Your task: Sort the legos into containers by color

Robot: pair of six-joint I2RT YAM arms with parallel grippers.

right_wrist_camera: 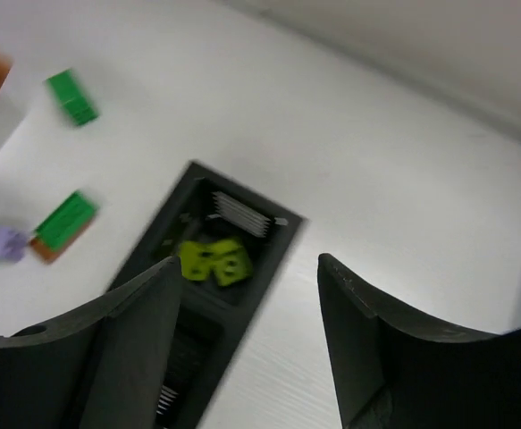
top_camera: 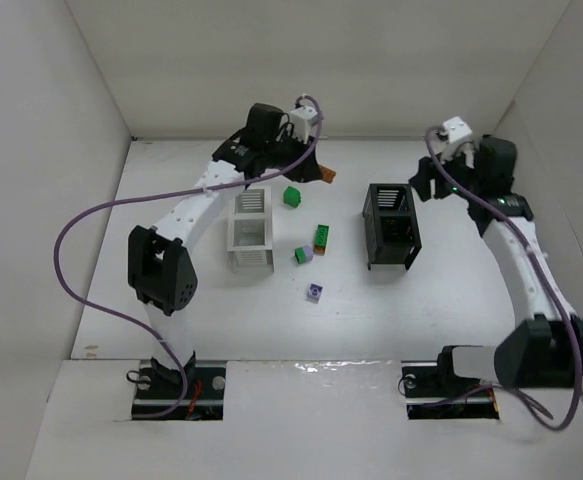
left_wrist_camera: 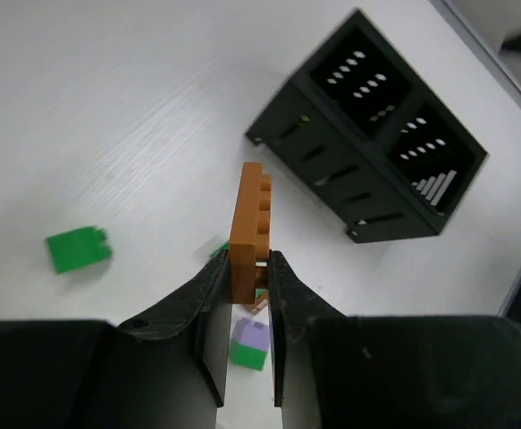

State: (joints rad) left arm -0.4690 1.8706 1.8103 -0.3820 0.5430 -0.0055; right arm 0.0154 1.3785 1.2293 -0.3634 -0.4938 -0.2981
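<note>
Fingers of the left gripper [left_wrist_camera: 249,265] pinched an orange brick [left_wrist_camera: 249,214] above the table [left_wrist_camera: 108,107]. Those of the right gripper [right_wrist_camera: 248,261] stood apart, empty, over the black box [right_wrist_camera: 166,223], which held yellow-green bricks [right_wrist_camera: 214,261].

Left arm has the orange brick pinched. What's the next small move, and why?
Probably swing the left gripper over a compartment of the black box before releasing. It is shut on the orange brick but is over neither box, and the black box already holds yellow-green bricks under the open right gripper.
</note>
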